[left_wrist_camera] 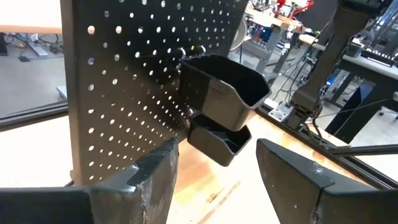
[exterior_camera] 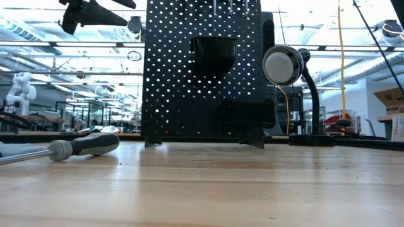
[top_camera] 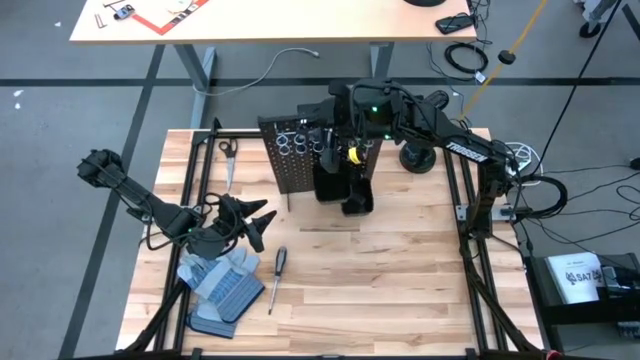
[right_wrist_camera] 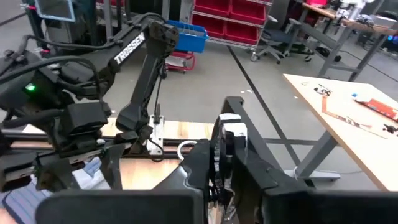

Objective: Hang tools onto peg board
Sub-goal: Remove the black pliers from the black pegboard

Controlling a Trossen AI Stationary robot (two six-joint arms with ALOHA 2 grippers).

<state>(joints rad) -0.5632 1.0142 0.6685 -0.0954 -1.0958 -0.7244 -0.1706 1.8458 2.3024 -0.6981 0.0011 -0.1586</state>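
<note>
The black peg board (top_camera: pixel 290 152) stands upright at the table's far middle; it also shows in the low view (exterior_camera: pixel 202 94) and the left wrist view (left_wrist_camera: pixel 124 81). My right gripper (top_camera: pixel 338 140) is above its top edge, shut on a small pale tool (right_wrist_camera: pixel 231 132). My left gripper (top_camera: pixel 258 222) is open and empty above the table's left part, its fingers (left_wrist_camera: pixel 155 180) pointing toward the board. A dark-handled screwdriver (top_camera: pixel 277 275) lies flat on the table near the gloves; it also shows in the low view (exterior_camera: pixel 82 146). A pair of scissors lies at the far left. My right gripper pinches a small pale tool (right_wrist_camera: pixel 231 132) between its two fingers. The fingers themselves hide most of it, so which part they hold cannot be told. The tool is lifted clear of the table, over the peg board's top.
Two black bins (left_wrist_camera: pixel 224 93) hang on the board's near face. Silver ring holders (top_camera: pixel 295 140) run along its top. A desk lamp (exterior_camera: pixel 284 66) stands to the board's right. Grey-and-blue gloves (top_camera: pixel 222 285) lie at the near left. Bare wood lies at the near right.
</note>
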